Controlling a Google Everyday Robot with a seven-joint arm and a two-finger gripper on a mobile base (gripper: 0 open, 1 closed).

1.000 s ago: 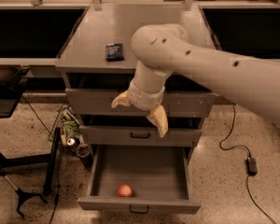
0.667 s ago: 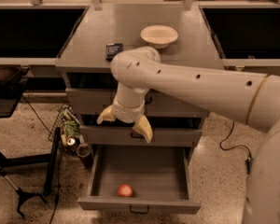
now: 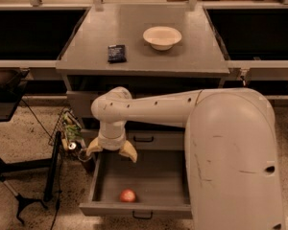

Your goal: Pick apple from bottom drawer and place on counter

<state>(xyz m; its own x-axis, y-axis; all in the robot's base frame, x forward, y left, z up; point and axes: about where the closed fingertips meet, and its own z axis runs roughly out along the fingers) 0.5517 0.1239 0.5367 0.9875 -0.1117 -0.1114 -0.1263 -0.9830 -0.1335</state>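
Robot arm, pale and bulky, fills the lower right of our view and reaches toward nine o'clock across the cabinet front. Above it, at twelve o'clock, we see the counter, a flat grey top. Below, at six o'clock, the bottom drawer is pulled out, so we look down into its grey tray.

A cream bowl stands on the counter. A small black packet lies well apart from it, at about eight o'clock from the bowl.

The gripper hangs over the drawer's back left corner. Its two yellowish fingers are spread wide and hold nothing.

The apple, small and red-orange, rests on the drawer floor near the front wall. It is at about five o'clock from the gripper and clear of it.

We judge the task to be early. The drawer is open and the gripper is over it, but the reach down, the grasp, the lift and the placing on the counter are not yet done.
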